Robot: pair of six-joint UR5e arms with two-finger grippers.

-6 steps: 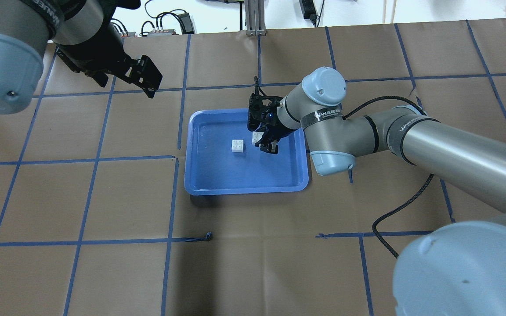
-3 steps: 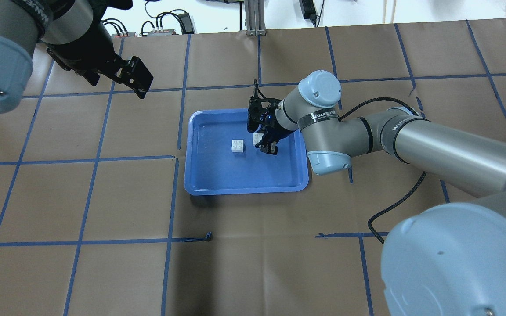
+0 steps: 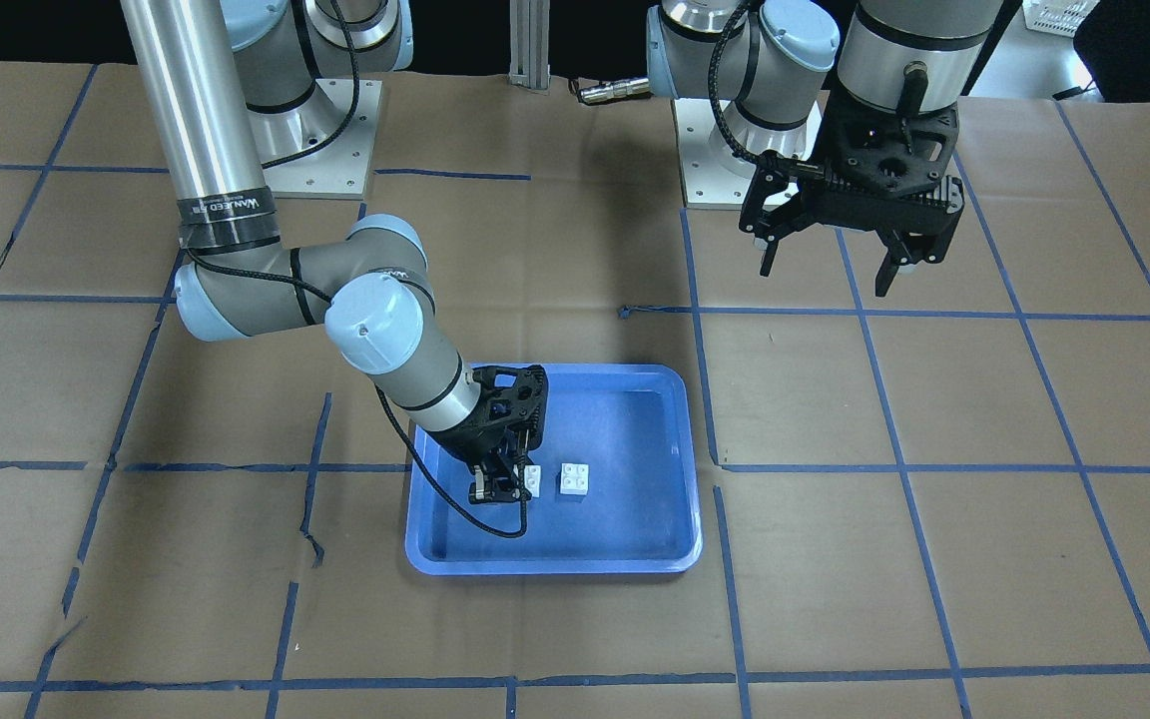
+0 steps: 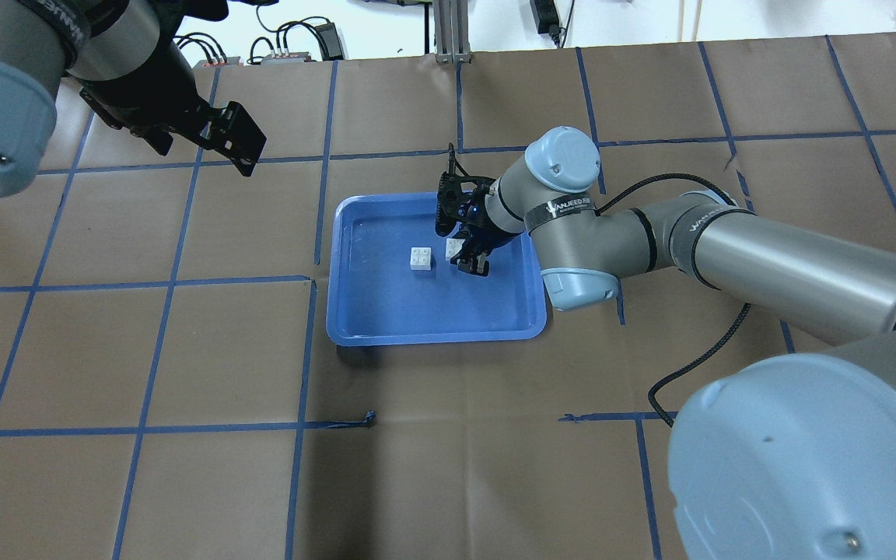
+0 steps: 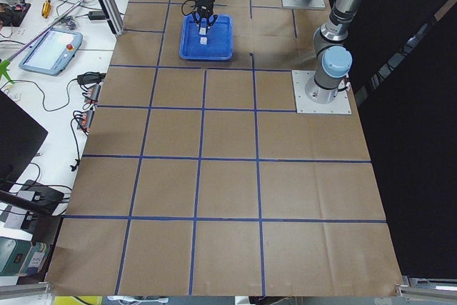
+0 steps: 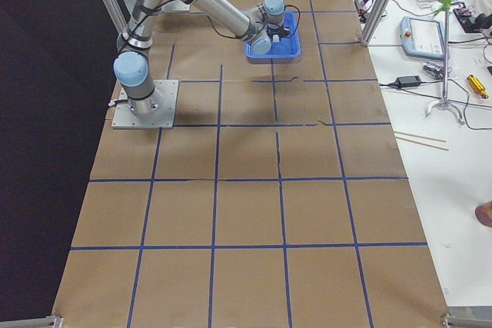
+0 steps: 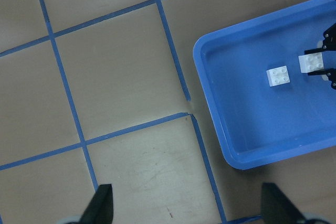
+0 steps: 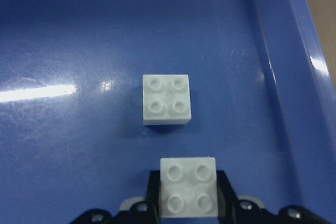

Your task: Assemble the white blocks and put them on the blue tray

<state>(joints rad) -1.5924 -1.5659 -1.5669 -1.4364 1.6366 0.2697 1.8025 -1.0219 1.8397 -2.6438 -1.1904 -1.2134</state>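
Note:
The blue tray (image 4: pixel 432 311) lies mid-table. One white block (image 4: pixel 421 258) sits studs-up on its floor, also in the front view (image 3: pixel 575 478) and the right wrist view (image 8: pixel 166 99). My right gripper (image 4: pixel 462 250) is inside the tray, shut on the second white block (image 8: pixel 188 186), studs up, held low just to the right of the loose one in the overhead view. The two blocks are apart. My left gripper (image 4: pixel 238 148) hangs open and empty above the table, far left of the tray; its wrist view shows the tray (image 7: pixel 247 124) and both blocks.
Brown paper with blue tape lines covers the table (image 4: pixel 183 350). The right arm's black cable (image 4: pixel 697 365) loops over the table right of the tray. The arm bases (image 3: pixel 315 150) stand at the robot's side.
My right gripper has lowered slightly with its block. My left gripper has drawn back to the left, away from the tray.

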